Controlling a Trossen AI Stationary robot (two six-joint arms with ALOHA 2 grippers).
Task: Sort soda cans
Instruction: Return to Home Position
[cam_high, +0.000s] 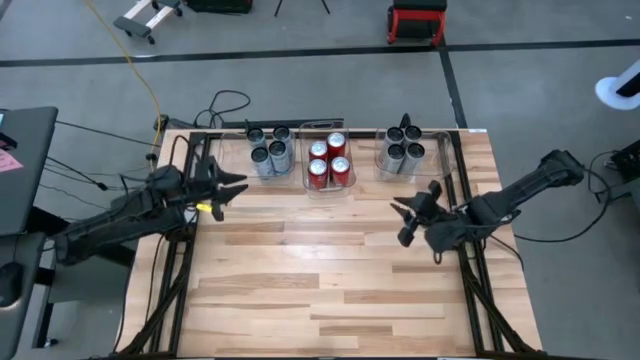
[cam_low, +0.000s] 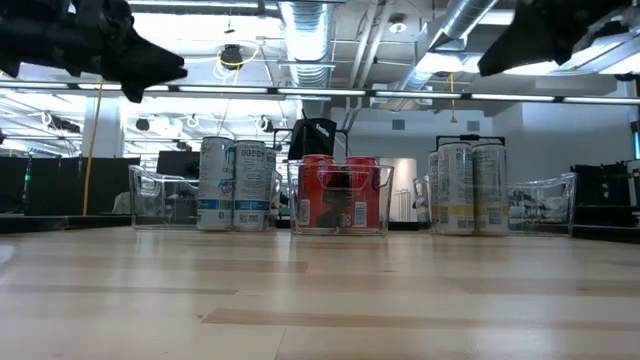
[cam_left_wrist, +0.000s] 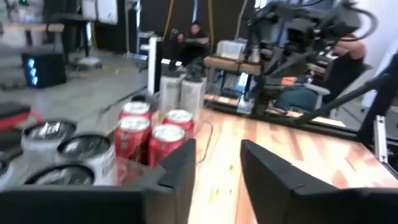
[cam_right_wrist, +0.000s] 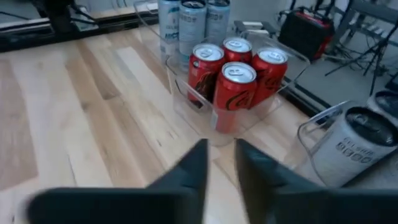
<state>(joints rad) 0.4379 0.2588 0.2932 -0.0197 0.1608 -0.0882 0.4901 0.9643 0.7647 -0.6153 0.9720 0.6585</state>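
- The table (cam_high: 330, 290) is bare wood between the arms, with all the sorting lined up along its far edge.
- The left arm (cam_high: 120, 220) reaches in from its own side and the right arm (cam_high: 520, 190) from the other. Both hang above the wood, short of the bins.
- Three clear bins stand in a row: left bin (cam_low: 160, 205), middle bin (cam_right_wrist: 189, 106) and right bin (cam_low: 545, 205).
- Every can in view stands upright inside a bin: four white-blue cans (cam_low: 235, 185) on the left, four red cans (cam_right_wrist: 236, 84) in the middle, four silver cans (cam_low: 470, 185) on the right. The sorting looks finished.
- The left gripper (cam_left_wrist: 217, 155) is spread and empty, pointing sideways across the table.
- The right gripper (cam_right_wrist: 221, 146) shows a narrower gap and also holds nothing.
- To go home cleanly, each arm should probably pull straight back and up, away from the row, before folding.
- Any swing towards the far edge risks clipping a bin rim and tipping cans.
- Keeping each arm on its own side should avoid a crossing.
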